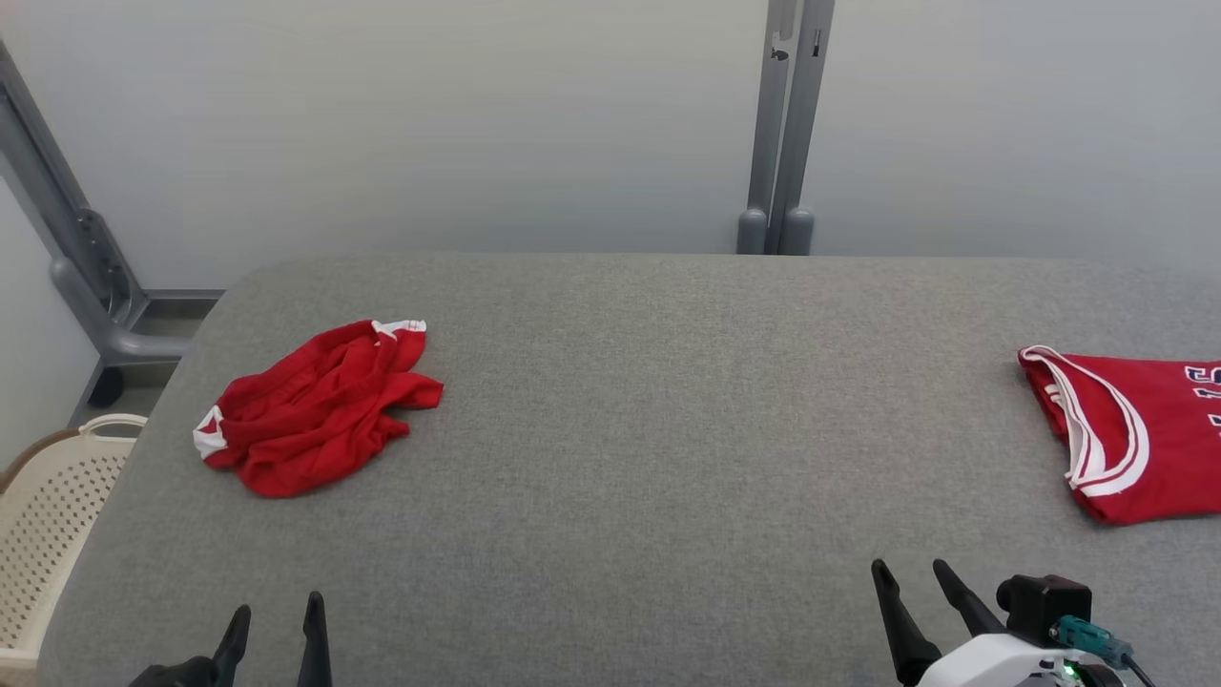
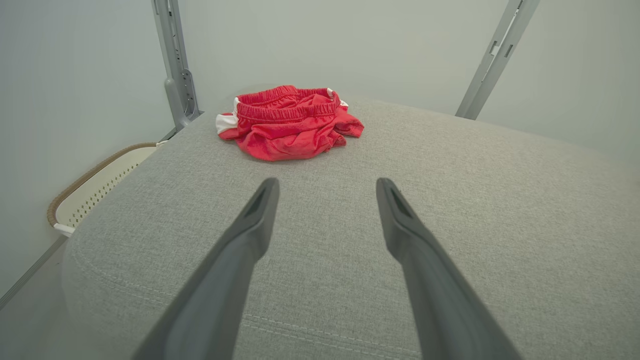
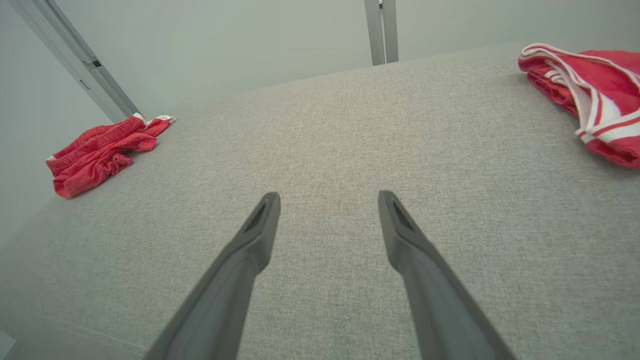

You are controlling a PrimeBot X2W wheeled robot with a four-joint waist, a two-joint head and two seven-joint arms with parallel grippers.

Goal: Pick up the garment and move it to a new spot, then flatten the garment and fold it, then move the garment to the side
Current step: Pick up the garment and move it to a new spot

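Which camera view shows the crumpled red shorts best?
The left wrist view: the shorts lie close ahead, elastic waistband plain. The head view shows them from above as a heap; the right wrist view, small and far left.

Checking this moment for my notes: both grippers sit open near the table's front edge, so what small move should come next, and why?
Probably reach the left gripper forward toward the crumpled red shorts. They lie bunched on the left side of the table, ahead of that gripper, untouched. The right gripper is open too, but farther off; the jersey on the right already looks folded.
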